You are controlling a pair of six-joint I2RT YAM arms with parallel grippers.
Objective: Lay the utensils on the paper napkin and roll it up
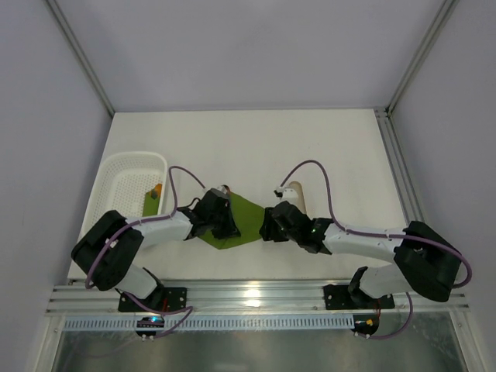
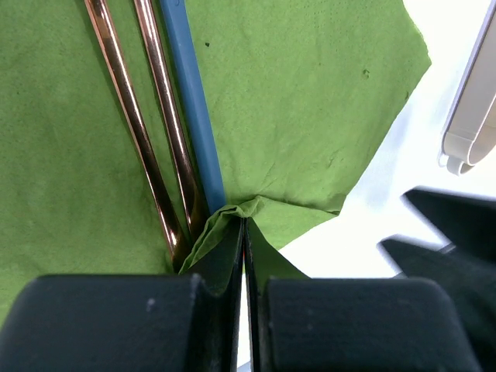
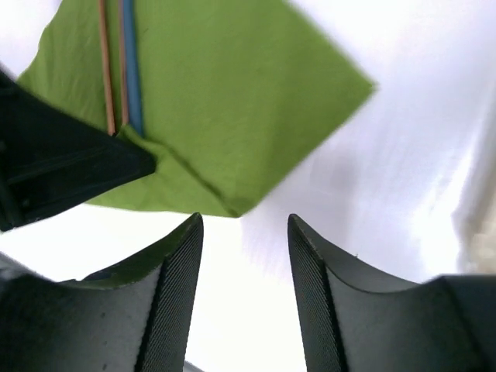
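The olive-green paper napkin lies mid-way across a plain white tabletop, inside a booth of pale grey walls with metal corner posts. On it the copper utensils lie side by side, with a blue handle right against them. The left tool has its jaws pressed together on a bunched fold of the napkin's edge at the utensils' ends, while the right tool hangs jaws apart and empty over bare tabletop just beside a napkin corner, and a white mesh basket sits at the left.
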